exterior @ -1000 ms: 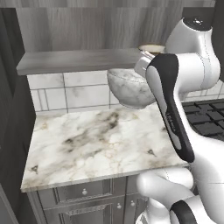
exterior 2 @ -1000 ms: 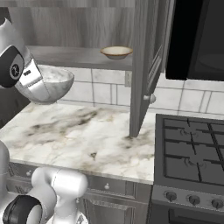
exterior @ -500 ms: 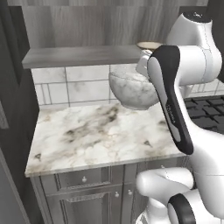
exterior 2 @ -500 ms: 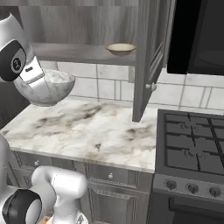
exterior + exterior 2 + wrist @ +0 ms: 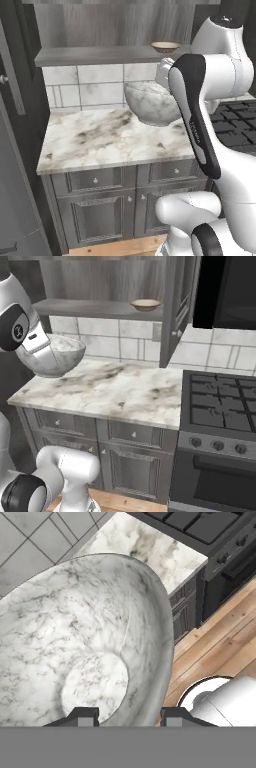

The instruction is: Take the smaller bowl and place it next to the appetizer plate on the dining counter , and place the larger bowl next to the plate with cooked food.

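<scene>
fingertips (image 5: 82, 716) of the gripper (image 5: 128, 717) straddle the rim of the larger bowl (image 5: 75, 662) in the hand view, one inside, one outside, clamped on its wall. that view shows wood floor (image 5: 220, 652) beyond the bowl. from the base views the bowl hangs mouth-up, slightly tilted, above the marble counter (image 5: 110, 140) near its stove-side back edge. farthest, the smaller bowl (image 5: 145, 304) sits upright on the shelf (image 5: 95, 307).

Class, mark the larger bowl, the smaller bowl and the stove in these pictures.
larger bowl (image 5: 60, 356), right base view, outer wall.
smaller bowl (image 5: 145, 305), right base view, its side, on the shelf.
stove (image 5: 225, 401), right base view, burner grate.
</scene>
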